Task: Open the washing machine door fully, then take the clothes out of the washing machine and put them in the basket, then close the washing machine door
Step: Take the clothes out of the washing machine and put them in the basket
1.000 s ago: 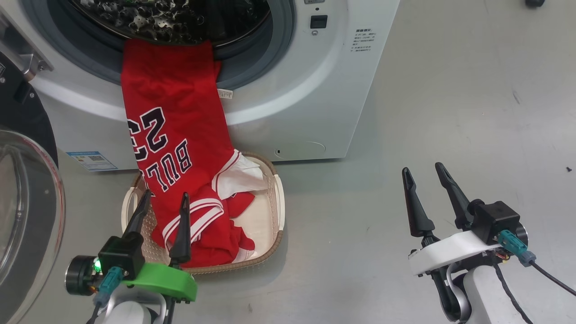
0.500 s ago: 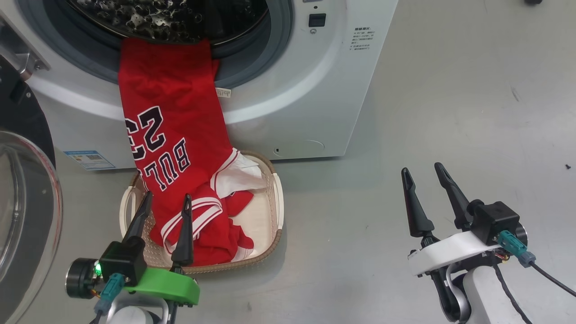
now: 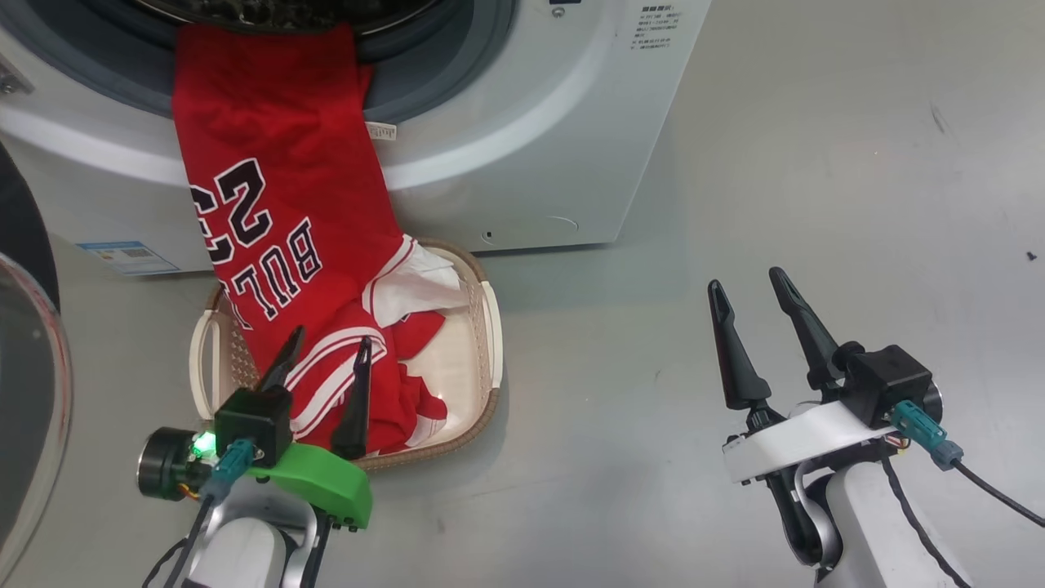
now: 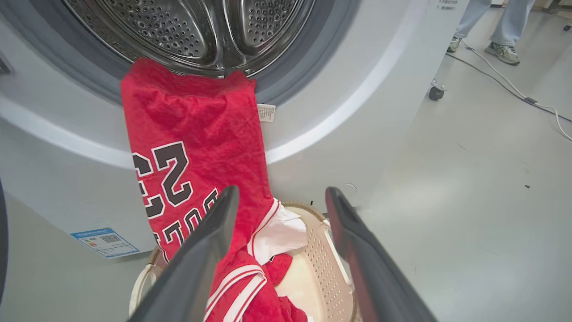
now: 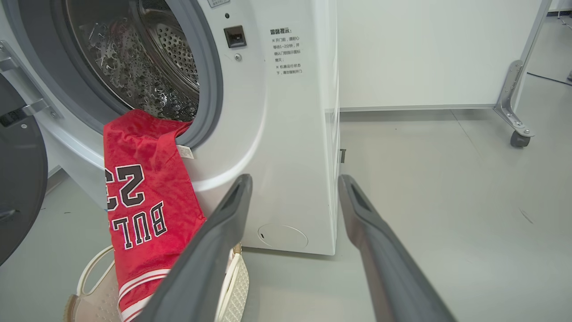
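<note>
Clothes (image 3: 269,188) drape from washing machine (image 3: 522,163) mouth into basket (image 3: 491,327) (top end not out). I hover left gripper (image 3: 331,336) wide, empty, for likely regrasp. Right gripper (image 3: 745,279) wide, idle.

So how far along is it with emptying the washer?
Done: the door is swung open. In hand: the red jersey hangs out of the washing machine, its lower end already in the basket; the open left tool hovers near it, gripping nothing, and the right tool waits open aside. Left: free the top end, drop it in, shut the door.
</note>
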{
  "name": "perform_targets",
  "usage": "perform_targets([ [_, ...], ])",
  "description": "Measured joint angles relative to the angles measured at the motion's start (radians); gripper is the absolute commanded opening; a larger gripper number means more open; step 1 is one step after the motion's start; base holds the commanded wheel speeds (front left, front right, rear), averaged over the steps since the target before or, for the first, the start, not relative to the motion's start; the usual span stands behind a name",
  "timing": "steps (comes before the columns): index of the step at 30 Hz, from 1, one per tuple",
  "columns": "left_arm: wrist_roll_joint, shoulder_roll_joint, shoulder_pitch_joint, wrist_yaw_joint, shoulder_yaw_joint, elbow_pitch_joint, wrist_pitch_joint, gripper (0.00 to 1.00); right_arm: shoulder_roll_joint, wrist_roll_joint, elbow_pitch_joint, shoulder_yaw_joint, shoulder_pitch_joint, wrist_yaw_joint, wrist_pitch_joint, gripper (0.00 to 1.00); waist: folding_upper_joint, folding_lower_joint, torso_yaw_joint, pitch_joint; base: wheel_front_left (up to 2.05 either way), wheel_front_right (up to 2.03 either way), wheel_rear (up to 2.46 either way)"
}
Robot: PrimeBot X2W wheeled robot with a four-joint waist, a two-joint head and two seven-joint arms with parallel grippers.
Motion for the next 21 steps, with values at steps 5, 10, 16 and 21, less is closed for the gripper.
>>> perform_targets([
  [5,0.000,0.011,-0.049,-0.025,-0.017,0.062,0.061,1.00,0.000,0.011,-0.020,0.017,-0.025,0.000,0.000,1.00,0.0000,0.0000,-0.022,0.043,0.00,0.00,0.00],
  [10,-0.014,0.010,-0.131,-0.042,-0.020,0.131,0.128,1.00,0.000,0.026,-0.031,0.031,-0.049,-0.002,0.000,1.00,0.0000,0.0000,-0.051,0.090,0.00,0.00,0.00],
  [16,-0.030,0.008,-0.234,-0.045,0.007,0.214,0.191,1.00,-0.001,0.060,-0.049,0.045,-0.081,-0.010,0.000,1.00,0.0000,0.0000,-0.088,0.144,0.00,0.00,0.00],
  [21,-0.030,0.011,-0.322,-0.029,0.042,0.265,0.211,1.00,-0.001,0.079,-0.057,0.064,-0.105,-0.012,0.000,1.00,0.0000,0.0000,-0.120,0.182,0.00,0.00,0.00],
])
